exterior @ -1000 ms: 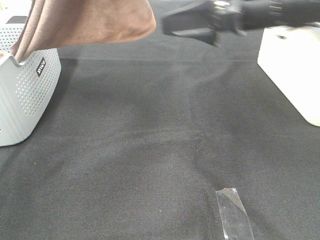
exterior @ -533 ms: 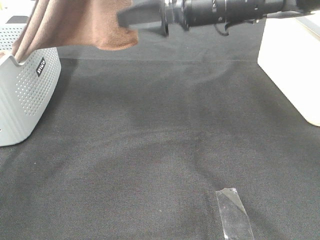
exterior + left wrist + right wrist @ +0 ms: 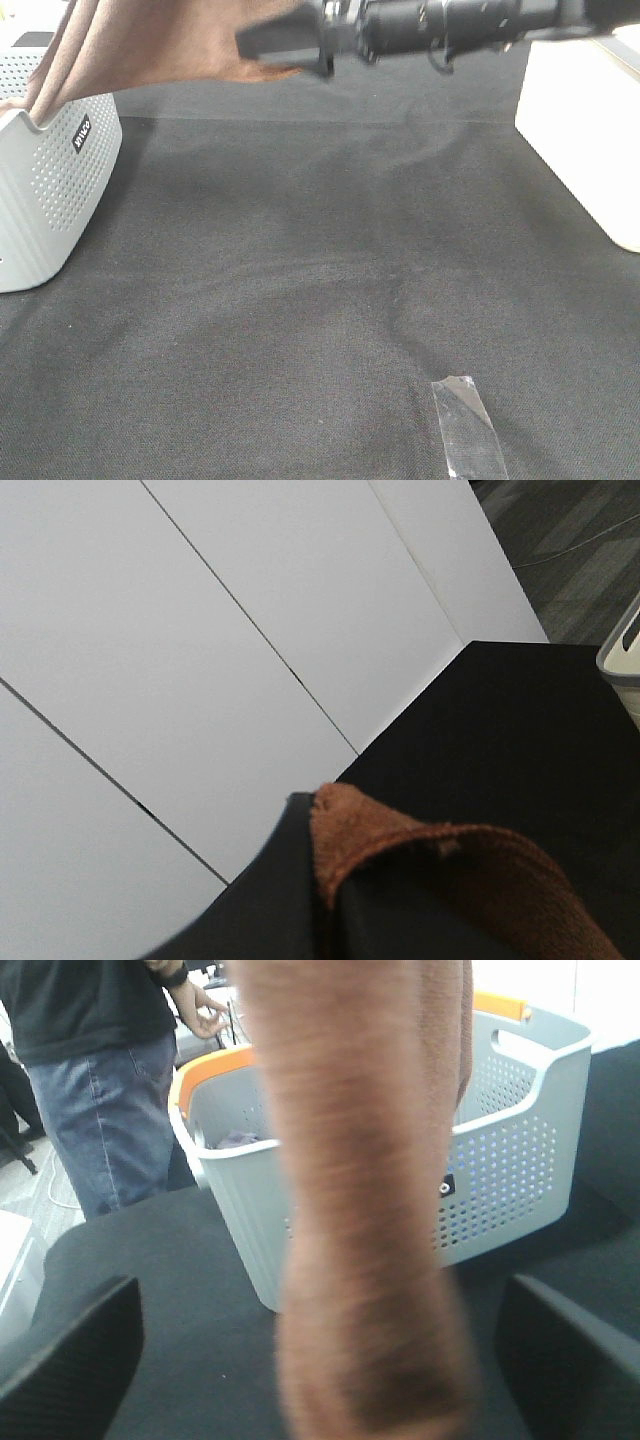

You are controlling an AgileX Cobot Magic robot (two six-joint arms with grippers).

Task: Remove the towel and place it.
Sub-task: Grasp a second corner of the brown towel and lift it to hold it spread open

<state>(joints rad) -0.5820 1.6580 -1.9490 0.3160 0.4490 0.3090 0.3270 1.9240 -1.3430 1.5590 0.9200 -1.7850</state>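
Note:
The brown towel point(image 3: 170, 40) hangs in the air at the top left, its end trailing into the grey basket point(image 3: 45, 170). My left gripper point(image 3: 325, 890) is shut on an upper edge of the towel point(image 3: 450, 860); it is above the frame in the exterior high view. My right gripper point(image 3: 275, 40) reaches in from the right at towel height. In the right wrist view it point(image 3: 320, 1360) is open, its fingers point(image 3: 70, 1360) either side of the hanging towel point(image 3: 365, 1210), not touching it.
A white box point(image 3: 590, 130) stands at the right edge of the black-clothed table point(image 3: 320, 280). A strip of clear tape point(image 3: 468, 425) lies near the front. A person point(image 3: 100, 1050) stands behind the basket point(image 3: 520, 1160).
My right arm has swung left across the top until its open gripper is at the towel's hanging end. The towel's lower edge has shifted slightly; the basket has not moved.

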